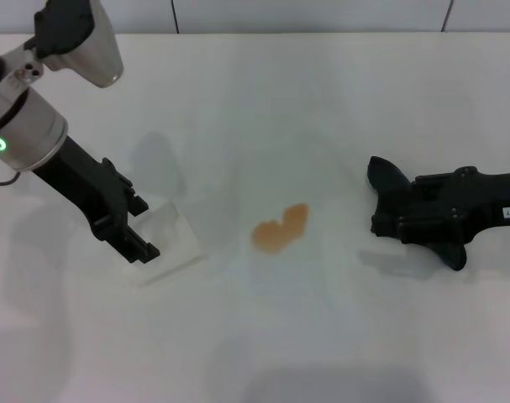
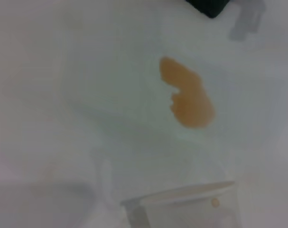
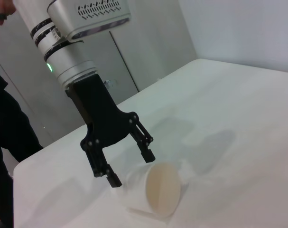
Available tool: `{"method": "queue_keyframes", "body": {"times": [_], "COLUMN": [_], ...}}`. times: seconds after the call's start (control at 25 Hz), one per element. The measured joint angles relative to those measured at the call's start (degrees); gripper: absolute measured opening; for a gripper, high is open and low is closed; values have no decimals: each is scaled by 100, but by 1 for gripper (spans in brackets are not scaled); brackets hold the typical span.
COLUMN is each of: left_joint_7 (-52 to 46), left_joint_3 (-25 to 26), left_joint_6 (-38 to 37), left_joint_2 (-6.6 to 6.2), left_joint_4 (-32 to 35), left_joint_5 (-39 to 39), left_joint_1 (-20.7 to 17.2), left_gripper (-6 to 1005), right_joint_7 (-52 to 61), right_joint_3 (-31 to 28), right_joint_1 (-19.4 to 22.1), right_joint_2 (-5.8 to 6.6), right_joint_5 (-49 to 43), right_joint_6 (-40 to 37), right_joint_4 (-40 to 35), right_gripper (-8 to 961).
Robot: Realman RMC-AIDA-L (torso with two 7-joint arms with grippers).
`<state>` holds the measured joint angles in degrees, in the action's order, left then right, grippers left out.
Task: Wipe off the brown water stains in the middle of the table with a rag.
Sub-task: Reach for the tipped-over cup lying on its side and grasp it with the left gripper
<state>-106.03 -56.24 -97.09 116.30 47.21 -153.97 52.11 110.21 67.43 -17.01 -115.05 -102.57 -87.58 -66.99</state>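
Note:
The brown water stains (image 1: 281,227) are one orange-brown lobed blotch in the middle of the white table (image 1: 263,84); it also shows in the left wrist view (image 2: 189,95). My right gripper (image 1: 397,214) hovers just right of the blotch, shut on the black rag (image 1: 384,175), whose pointed corners stick out. The rag's edge also shows in the left wrist view (image 2: 208,5). My left gripper (image 1: 144,227) is open to the left of the blotch, its fingers straddling the closed end of a tipped white cup (image 1: 169,239). It also shows in the right wrist view (image 3: 131,167).
The white cup (image 3: 153,194) lies on its side with its mouth towards the stain; a tan drop sits at its rim in the left wrist view (image 2: 215,203). A person in dark clothes (image 3: 6,133) stands beyond the table's left end.

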Motion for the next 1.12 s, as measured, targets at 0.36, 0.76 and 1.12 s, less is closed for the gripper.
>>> {"method": "queue_keyframes", "body": {"times": [0.36,0.76,1.12], "left_joint_7": [-35,-93,-149], "left_joint_3": [7,25,39], "left_joint_6": [98,202,291], "left_joint_2": [49,171,193], "left_joint_4": [0,5,27], "left_joint_5": [-11,-10,-10], "left_joint_1": [-33,-87,-112], "left_gripper": [831,831,831], "right_joint_7": [0,0,0], "right_joint_3": [-19,-46,-60], "right_joint_1": [36,49,49], "right_joint_2": [2,10,17], "right_joint_5": [0,0,0], "right_joint_6": [-67,-147,-216], "right_joint_4": [-42,-52,-96], "right_gripper": [633,633,633]}}
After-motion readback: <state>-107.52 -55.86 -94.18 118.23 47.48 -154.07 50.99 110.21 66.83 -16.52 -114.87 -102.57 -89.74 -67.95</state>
